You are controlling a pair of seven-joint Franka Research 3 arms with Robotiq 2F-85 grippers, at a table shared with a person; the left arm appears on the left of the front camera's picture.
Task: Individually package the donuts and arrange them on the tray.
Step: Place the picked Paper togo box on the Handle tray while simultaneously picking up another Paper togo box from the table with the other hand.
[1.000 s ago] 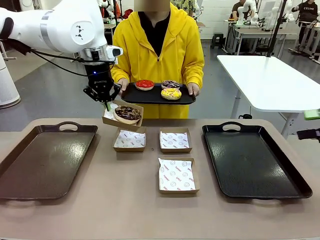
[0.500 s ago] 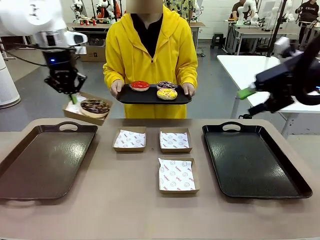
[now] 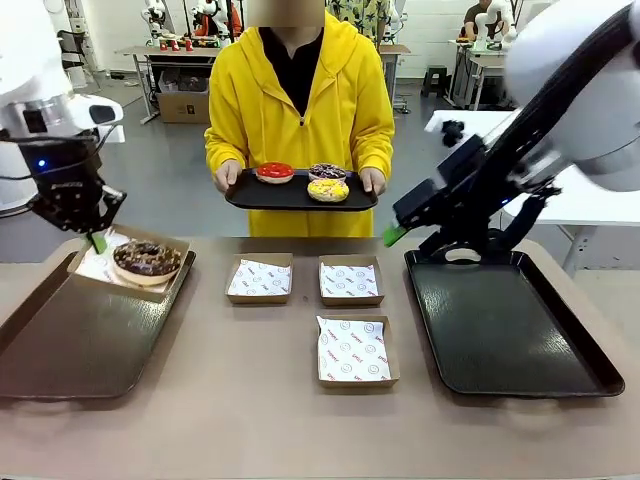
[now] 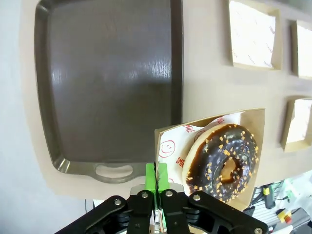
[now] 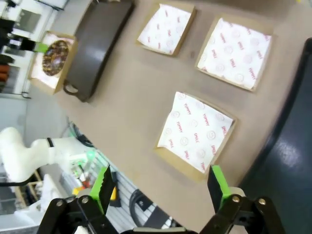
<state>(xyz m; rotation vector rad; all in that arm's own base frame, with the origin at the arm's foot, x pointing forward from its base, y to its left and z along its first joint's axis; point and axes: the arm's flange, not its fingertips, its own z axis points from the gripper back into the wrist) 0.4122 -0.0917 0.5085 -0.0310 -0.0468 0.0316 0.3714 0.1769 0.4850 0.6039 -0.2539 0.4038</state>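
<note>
While its box (image 3: pixel 120 287) is clamped by the fingers of the left gripper (image 3: pixel 97 242), the chocolate donut (image 3: pixel 147 257) is held near a tray (image 3: pixel 80 340).
The fingers of the right gripper (image 5: pixel 161 183) are spread apart.

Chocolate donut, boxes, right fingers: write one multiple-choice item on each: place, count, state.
1. Where is the chocolate donut? A) on the person's tray B) in a box by the left tray C) on the right tray
2. How many empty lined boxes lie on the table? A) two B) three C) four
3. The right fingers are: A) open B) shut on a box C) shut on a donut
Answers: B, the left fingers hold its box there; B, three lie mid-table; A, they stand wide apart.
</note>
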